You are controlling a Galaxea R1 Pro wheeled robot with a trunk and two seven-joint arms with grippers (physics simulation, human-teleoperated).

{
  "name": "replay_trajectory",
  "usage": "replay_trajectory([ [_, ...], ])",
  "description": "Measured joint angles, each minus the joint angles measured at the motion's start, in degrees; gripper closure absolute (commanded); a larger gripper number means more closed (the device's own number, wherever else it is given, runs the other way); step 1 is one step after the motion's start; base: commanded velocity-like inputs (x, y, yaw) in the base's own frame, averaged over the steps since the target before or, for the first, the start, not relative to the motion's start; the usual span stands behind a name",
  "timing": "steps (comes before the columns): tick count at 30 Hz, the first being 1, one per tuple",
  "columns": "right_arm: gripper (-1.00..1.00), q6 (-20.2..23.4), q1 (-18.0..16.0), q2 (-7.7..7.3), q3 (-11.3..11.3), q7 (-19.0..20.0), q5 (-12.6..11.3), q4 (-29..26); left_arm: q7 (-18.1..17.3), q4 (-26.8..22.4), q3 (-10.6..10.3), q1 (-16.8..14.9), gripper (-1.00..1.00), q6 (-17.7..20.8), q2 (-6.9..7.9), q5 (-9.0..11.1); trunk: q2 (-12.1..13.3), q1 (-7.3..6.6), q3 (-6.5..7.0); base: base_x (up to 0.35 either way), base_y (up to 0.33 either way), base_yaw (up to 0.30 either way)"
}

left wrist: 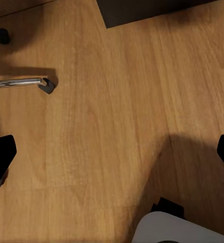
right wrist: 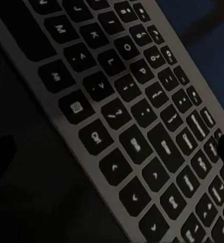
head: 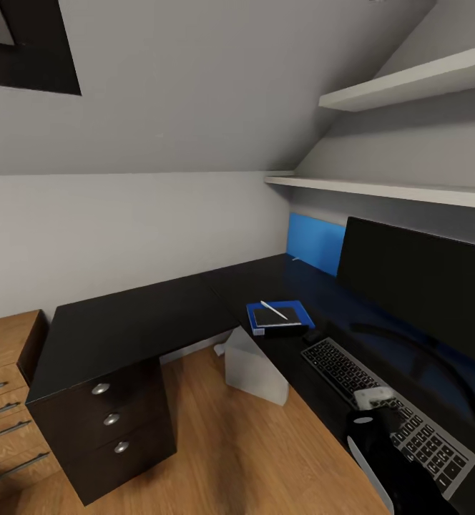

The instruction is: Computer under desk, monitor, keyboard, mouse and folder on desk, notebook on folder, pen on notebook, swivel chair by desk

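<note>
Head view: the keyboard (head: 388, 400) lies flat on the desk (head: 137, 325) at 5 o'clock, before the monitor (head: 420, 293); folder (head: 280, 317), notebook (head: 279, 315) and pen (head: 274, 310) are stacked at centre.

Left wrist view: left gripper (left wrist: 114, 154) open over bare floor (left wrist: 112, 101).

Right wrist view: right gripper (right wrist: 117, 152) open above the keyboard (right wrist: 137, 116). Judged stiff, light, low-profile; grip across a long edge.

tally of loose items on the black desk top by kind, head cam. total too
monitor: 1
keyboard: 1
blue folder: 1
dark notebook: 1
pen: 1
Total: 5, all on the desk. A mouse may lie in the dark patch between folder and keyboard, but it cannot be made out, so it is not counted.
</note>
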Motion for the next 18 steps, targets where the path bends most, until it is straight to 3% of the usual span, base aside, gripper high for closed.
replay_trajectory([
  [10, -1.0, 0.01, 0.0, -0.09, 0.0, 1.48, 0.06, 0.0, 0.0, 0.0, 0.0, 0.0, -1.0, 0.01, 0.0, 0.0, 0.0, 0.0, 0.0, 0.0, 0.0, 0.0],
  [18, -1.0, 0.01, 0.0, -0.13, 0.0, 1.52, 0.08, 0.04, -0.02, 0.0, 0.0, 0.0, -1.0, -0.07, 0.0, 0.0, 0.0, -0.01, 0.0, 0.126, 0.0, 0.0],
])
